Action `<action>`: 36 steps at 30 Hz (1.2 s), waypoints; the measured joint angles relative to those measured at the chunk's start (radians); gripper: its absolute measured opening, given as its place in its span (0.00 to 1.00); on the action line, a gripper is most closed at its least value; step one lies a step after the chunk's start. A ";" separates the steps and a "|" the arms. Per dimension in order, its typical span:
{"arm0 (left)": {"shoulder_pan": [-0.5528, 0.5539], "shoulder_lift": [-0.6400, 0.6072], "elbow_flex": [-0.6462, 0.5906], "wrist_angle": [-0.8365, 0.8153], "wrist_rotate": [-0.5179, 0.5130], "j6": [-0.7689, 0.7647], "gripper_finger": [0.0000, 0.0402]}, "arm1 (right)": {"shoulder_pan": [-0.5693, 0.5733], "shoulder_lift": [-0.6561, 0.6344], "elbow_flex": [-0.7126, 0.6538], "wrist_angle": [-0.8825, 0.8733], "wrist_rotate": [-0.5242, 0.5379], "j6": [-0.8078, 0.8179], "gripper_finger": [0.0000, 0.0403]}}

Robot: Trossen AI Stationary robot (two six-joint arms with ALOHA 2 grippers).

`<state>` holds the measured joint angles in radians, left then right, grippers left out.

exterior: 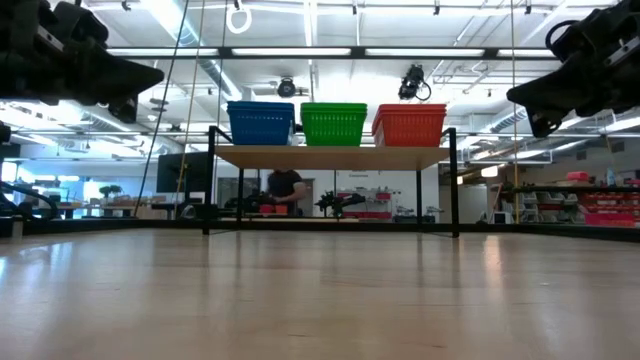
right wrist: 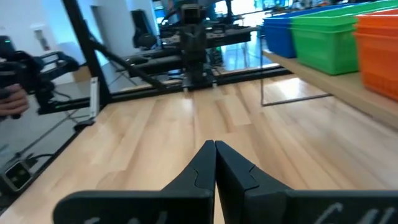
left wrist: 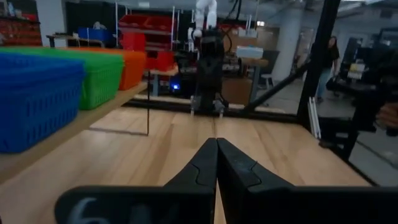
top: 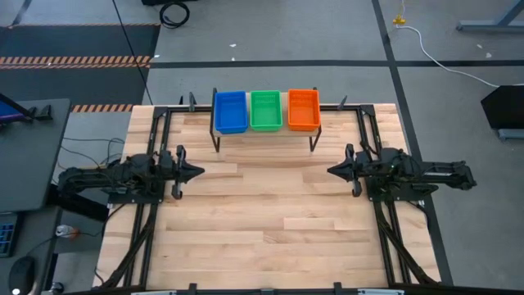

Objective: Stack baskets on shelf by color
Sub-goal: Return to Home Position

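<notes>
A blue basket stack (top: 230, 111), a green one (top: 266, 110) and an orange one (top: 304, 109) stand side by side on the shelf (top: 264, 131), a light plank on thin black legs at the table's far side. The low view shows the blue (exterior: 260, 123), green (exterior: 334, 124) and orange (exterior: 409, 125) baskets resting by their bottoms on the plank (exterior: 330, 156). My left gripper (top: 201, 171) hovers shut over the table's left part, away from the shelf. My right gripper (top: 330, 170) hovers shut over the right part. Both point at each other.
Black frame rails (top: 155, 131) run along the table's left, right and far edges. Bare wooden tabletop (top: 270, 221) lies between the arms and toward the near edge. A person (exterior: 285, 186) sits in the room beyond the shelf.
</notes>
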<state>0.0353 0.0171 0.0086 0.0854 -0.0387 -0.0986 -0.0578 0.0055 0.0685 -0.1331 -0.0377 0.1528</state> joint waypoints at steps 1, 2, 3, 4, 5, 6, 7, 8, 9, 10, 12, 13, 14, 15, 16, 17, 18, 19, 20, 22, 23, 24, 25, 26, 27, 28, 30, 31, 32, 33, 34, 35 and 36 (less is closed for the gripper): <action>0.000 0.000 0.000 -0.010 0.001 0.004 0.03 | 0.000 0.000 0.000 0.000 -0.012 -0.004 0.03; 0.000 0.001 0.000 -0.012 0.003 0.008 0.03 | 0.000 0.000 -0.006 0.008 -0.026 -0.007 0.03; 0.000 0.000 0.000 -0.008 0.008 0.016 0.03 | 0.000 0.000 -0.013 0.016 -0.036 -0.015 0.03; 0.000 0.000 0.000 -0.006 0.016 0.027 0.03 | 0.000 0.004 -0.018 0.035 -0.044 -0.021 0.03; 0.000 0.000 0.000 -0.007 0.024 0.034 0.03 | 0.002 0.005 -0.024 0.056 -0.052 -0.024 0.03; 0.000 0.000 0.000 -0.007 0.031 0.040 0.03 | 0.003 0.006 -0.030 0.081 -0.059 -0.031 0.03; 0.000 0.000 0.000 -0.007 0.036 0.049 0.03 | 0.004 0.006 -0.036 0.096 -0.061 -0.037 0.03; 0.000 0.000 0.000 -0.009 0.036 0.055 0.03 | 0.004 0.007 -0.041 0.105 -0.061 -0.041 0.03; 0.000 0.001 0.000 -0.013 0.036 0.059 0.03 | 0.004 0.008 -0.042 0.108 -0.058 -0.047 0.03; 0.000 0.001 0.000 -0.019 0.036 0.062 0.03 | 0.004 0.009 -0.042 0.110 -0.050 -0.050 0.03; 0.001 0.001 0.000 -0.029 0.031 0.065 0.03 | 0.004 0.016 -0.042 0.107 -0.022 -0.058 0.03; 0.001 0.001 0.000 -0.036 0.024 0.061 0.03 | 0.004 0.020 -0.042 0.102 -0.006 -0.064 0.03; 0.001 0.001 0.000 -0.041 0.014 0.058 0.03 | 0.004 0.028 -0.042 0.103 0.014 -0.067 0.03; 0.001 0.001 -0.001 -0.046 0.009 0.053 0.03 | 0.004 0.034 -0.042 0.099 0.035 -0.067 0.03; 0.001 0.001 -0.001 -0.047 0.002 0.050 0.03 | 0.004 0.043 -0.042 0.100 0.047 -0.067 0.03; 0.001 0.001 -0.001 -0.047 -0.005 0.045 0.03 | 0.003 0.052 -0.042 0.100 0.049 -0.067 0.03; 0.001 0.001 -0.001 -0.047 -0.007 0.042 0.03 | 0.002 0.058 -0.042 0.100 0.058 -0.067 0.03; 0.001 0.001 -0.001 -0.047 -0.009 0.040 0.03 | 0.002 0.062 -0.043 0.105 0.076 -0.065 0.03; 0.001 0.001 -0.001 -0.047 -0.010 0.039 0.03 | 0.002 0.065 -0.051 0.129 0.094 -0.062 0.03; 0.001 0.001 -0.001 -0.046 -0.010 0.040 0.03 | 0.002 0.066 -0.062 0.158 0.100 -0.080 0.03; 0.001 0.001 -0.001 -0.046 -0.010 0.040 0.03 | 0.004 0.066 -0.062 0.158 0.099 -0.087 0.03; 0.001 0.001 -0.001 -0.046 -0.010 0.040 0.03 | 0.004 0.066 -0.062 0.157 0.097 -0.096 0.03; 0.001 0.001 -0.001 -0.046 -0.010 0.040 0.03 | 0.005 0.066 -0.062 0.157 0.095 -0.102 0.03; 0.001 0.001 -0.001 -0.046 -0.010 0.040 0.03 | 0.005 0.066 -0.062 0.157 0.093 -0.108 0.03; 0.001 0.001 -0.001 -0.046 -0.010 0.040 0.03 | 0.005 0.066 -0.062 0.156 0.093 -0.111 0.03; 0.001 0.002 -0.001 -0.046 -0.010 0.040 0.03 | 0.005 0.066 -0.062 0.157 0.092 -0.117 0.03; 0.001 0.002 -0.001 -0.047 -0.010 0.039 0.03 | 0.005 0.066 -0.062 0.155 0.079 -0.128 0.03; 0.001 0.002 -0.001 -0.047 -0.010 0.039 0.03 | 0.005 0.066 -0.062 0.154 0.072 -0.131 0.03; 0.001 0.002 -0.001 -0.047 -0.010 0.039 0.03 | 0.005 0.066 -0.062 0.153 0.069 -0.133 0.03; 0.001 0.002 -0.001 -0.046 -0.010 0.039 0.03 | 0.005 0.066 -0.062 0.153 0.067 -0.136 0.03; 0.001 0.002 -0.001 -0.046 -0.010 0.039 0.03 | 0.005 0.065 -0.062 0.153 0.067 -0.137 0.03; 0.001 0.002 -0.001 -0.046 -0.010 0.039 0.03 | 0.005 0.063 -0.062 0.153 0.067 -0.137 0.03; 0.001 0.002 -0.001 -0.046 -0.010 0.039 0.03 | 0.005 0.060 -0.062 0.153 0.067 -0.137 0.03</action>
<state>0.0360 0.0189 0.0074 0.0396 -0.0486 -0.0593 -0.0526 0.0658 0.0063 0.0200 0.0292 0.0162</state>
